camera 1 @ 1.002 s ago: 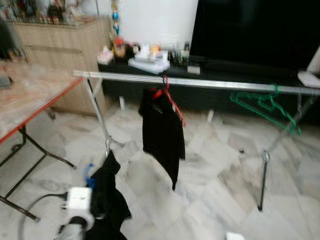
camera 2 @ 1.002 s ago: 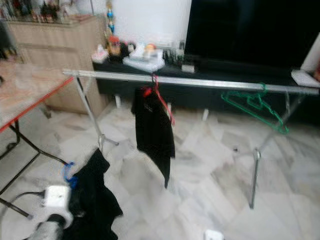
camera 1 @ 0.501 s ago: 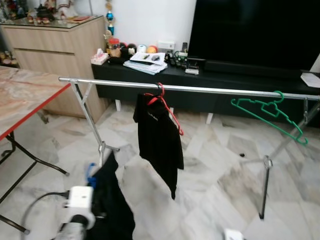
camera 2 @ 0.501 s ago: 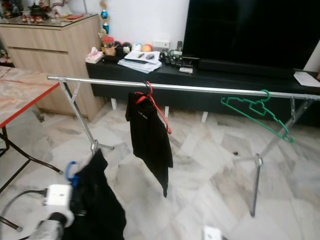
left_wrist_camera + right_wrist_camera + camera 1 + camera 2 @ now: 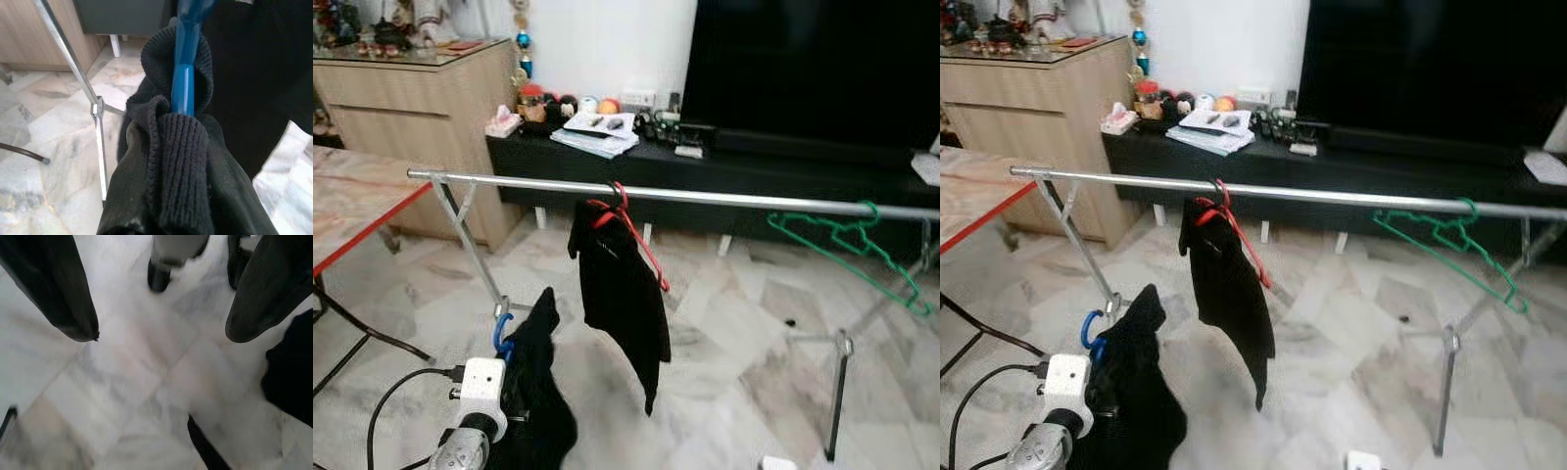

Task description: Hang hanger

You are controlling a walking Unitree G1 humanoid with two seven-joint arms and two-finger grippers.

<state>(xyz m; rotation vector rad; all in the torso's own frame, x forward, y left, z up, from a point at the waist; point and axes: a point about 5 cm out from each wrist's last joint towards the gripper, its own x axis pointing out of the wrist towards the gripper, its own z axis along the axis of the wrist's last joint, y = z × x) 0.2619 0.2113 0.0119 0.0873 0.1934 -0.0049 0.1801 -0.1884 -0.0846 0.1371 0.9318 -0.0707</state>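
I see a big dark television point(image 5: 813, 69) across the back, at about one o'clock in the head view, standing on a long black console point(image 5: 705, 171) cluttered with papers and small bits. At eleven o'clock is a pale wooden cabinet point(image 5: 421, 108), and at nine o'clock the red-edged corner of a marble-topped folding table point(image 5: 352, 201). The floor point(image 5: 734, 333) is pale veined marble tile.

Across the middle runs a silver clothes rail point(image 5: 724, 200) on crossed metal legs. Near its centre a red hanger point(image 5: 628, 220) hooks over the bar and carries a black garment point(image 5: 622, 294) hanging tilted. Out at three o'clock a bare green hanger point(image 5: 847, 245) hangs from the same bar, well apart from the red one.

Down at seven o'clock, my left gripper point(image 5: 161, 196) is up in front of the rail, below the bar. It is closed on black knitted cloth point(image 5: 536, 392), pinched between the jaws (both fingers show in the wrist view). The task's blue hanger point(image 5: 188, 63) rises out of that bundled cloth, its hook point(image 5: 501, 333) showing at the cloth's left edge, lower than the rail and not on it.

My right gripper point(image 5: 161, 328) hangs low, pointing at the floor, its fingers point(image 5: 58, 289) spread apart with nothing between them.
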